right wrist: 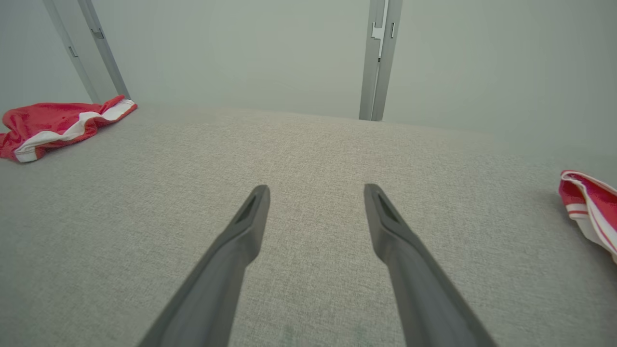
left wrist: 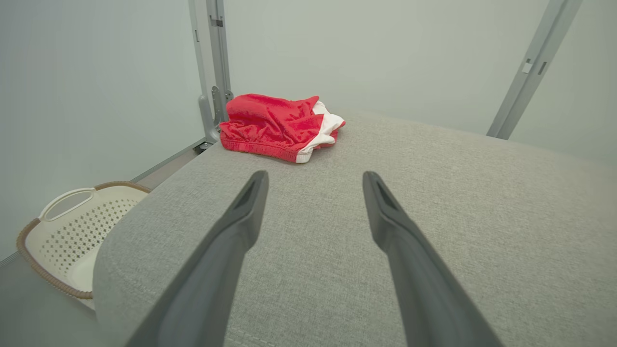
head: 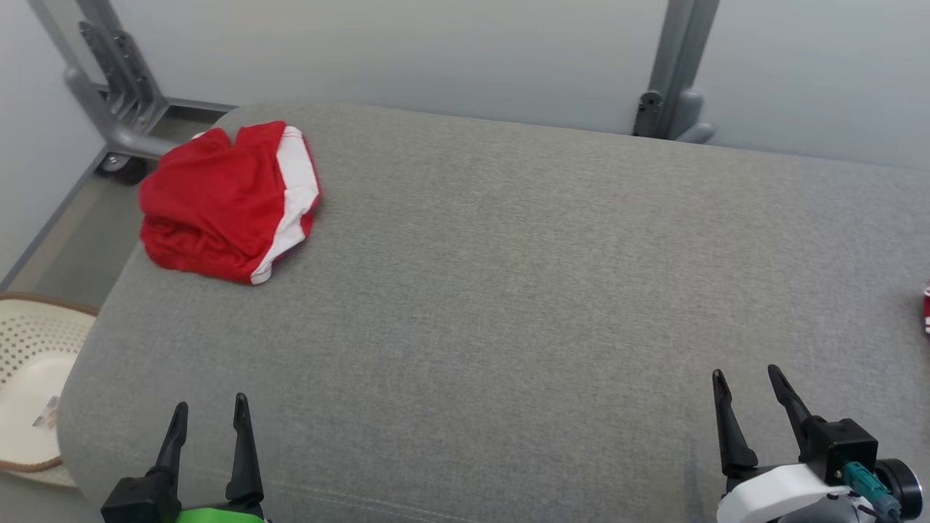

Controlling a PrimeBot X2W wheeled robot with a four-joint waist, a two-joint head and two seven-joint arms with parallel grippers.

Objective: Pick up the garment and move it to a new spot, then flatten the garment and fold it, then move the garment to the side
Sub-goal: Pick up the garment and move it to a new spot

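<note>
A red garment with white side trim lies crumpled at the far left corner of the grey padded table. It also shows ahead of my left fingers as the garment and at the left edge of the right wrist view as the garment. My left gripper stands open near the front left edge, well short of the garment, nothing between its fingers. My right gripper stands open at the front right, empty too. The left gripper and right gripper hover just above bare fabric.
A second red and white striped cloth lies at the table's right edge, a sliver of that cloth showing in the head view. A cream perforated basket sits on the floor left of the table. Grey metal frame posts stand behind.
</note>
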